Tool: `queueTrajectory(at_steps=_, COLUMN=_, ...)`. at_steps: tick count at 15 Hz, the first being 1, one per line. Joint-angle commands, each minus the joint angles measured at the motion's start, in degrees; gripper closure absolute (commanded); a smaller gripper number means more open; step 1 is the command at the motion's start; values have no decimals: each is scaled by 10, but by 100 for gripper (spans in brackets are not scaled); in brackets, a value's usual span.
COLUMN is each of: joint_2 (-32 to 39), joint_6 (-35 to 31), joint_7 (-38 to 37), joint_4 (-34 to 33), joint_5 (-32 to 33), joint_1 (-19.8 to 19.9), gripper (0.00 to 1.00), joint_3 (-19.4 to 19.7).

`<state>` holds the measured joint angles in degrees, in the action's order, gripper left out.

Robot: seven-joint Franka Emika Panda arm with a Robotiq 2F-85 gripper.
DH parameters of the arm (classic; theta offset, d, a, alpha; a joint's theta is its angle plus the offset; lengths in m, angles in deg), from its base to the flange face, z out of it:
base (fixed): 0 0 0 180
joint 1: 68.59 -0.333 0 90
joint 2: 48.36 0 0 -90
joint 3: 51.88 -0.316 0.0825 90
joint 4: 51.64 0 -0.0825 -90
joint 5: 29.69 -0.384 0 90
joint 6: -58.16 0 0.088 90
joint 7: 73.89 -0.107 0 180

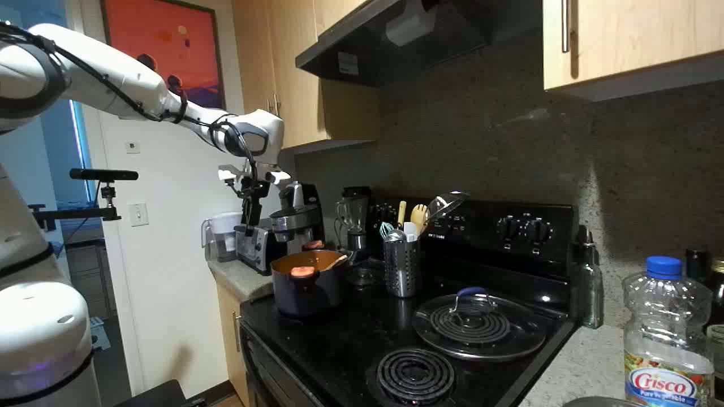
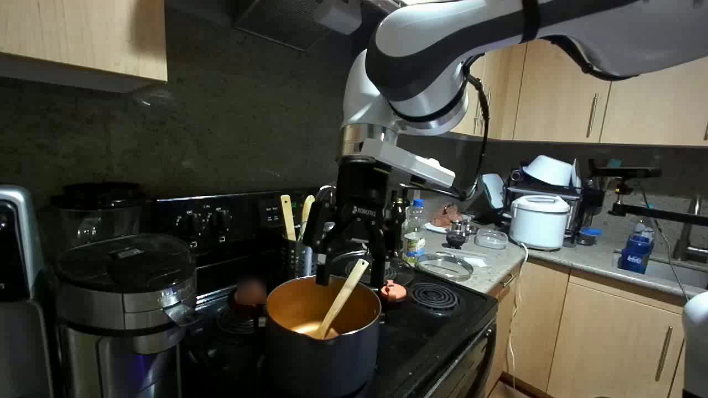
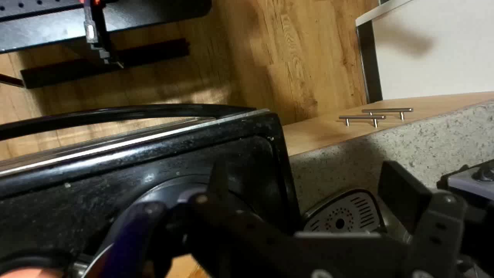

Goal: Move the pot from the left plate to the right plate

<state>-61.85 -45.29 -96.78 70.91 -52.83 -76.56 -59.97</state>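
The pot is dark outside and copper-orange inside, with orange side handles. It stands on a front burner in both exterior views (image 1: pixel 308 294) (image 2: pixel 323 359); only part of its rim and wall shows in the wrist view (image 3: pixel 170 195). A wooden spoon (image 2: pixel 343 298) leans inside it. A bare coil burner (image 1: pixel 416 374) is at the other end of the stove front (image 2: pixel 435 297). My gripper (image 1: pixel 247 229) is open and empty, higher than the rim (image 2: pixel 350 279). In the wrist view its jaws (image 3: pixel 307 173) spread over the stove edge and counter, the left finger overlapping the pot's side.
A glass lid (image 1: pixel 481 339) lies on a rear burner. A steel utensil holder (image 1: pixel 401 268) stands between lid and pot. A coffee machine (image 2: pixel 124 298) and a toaster (image 1: pixel 257 249) stand on the counter beside the pot. A range hood (image 1: pixel 396 42) hangs above.
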Motion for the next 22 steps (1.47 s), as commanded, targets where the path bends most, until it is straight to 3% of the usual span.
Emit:
queueTrajectory(at_steps=1, joint_2=0, joint_6=1, joint_7=1, joint_4=-1, joint_5=-1, joint_1=5, gripper=0, joint_3=-4)
queueTrajectory(at_steps=5, joint_2=83, joint_6=26, joint_7=-22, joint_4=-65, joint_5=-10, joint_1=24, gripper=0, joint_3=16)
queueTrajectory(at_steps=9, joint_2=212, joint_6=54, joint_7=-70, joint_4=-170, joint_5=11, joint_1=52, gripper=0, joint_3=48)
queueTrajectory(at_steps=15, joint_2=317, joint_6=154, joint_7=-73, joint_4=-308, joint_5=12, joint_1=54, gripper=0, joint_3=70)
queueTrajectory(at_steps=17, joint_2=326, joint_6=166, joint_7=-72, joint_4=-333, joint_5=10, joint_1=49, gripper=0, joint_3=69)
queueTrajectory(at_steps=18, joint_2=312, joint_6=136, joint_7=-45, joint_4=-292, joint_5=3, joint_1=53, gripper=0, joint_3=73)
queueTrajectory(at_steps=22, joint_2=316, joint_6=138, joint_7=-45, joint_4=-298, joint_5=3, joint_1=53, gripper=0, joint_3=73)
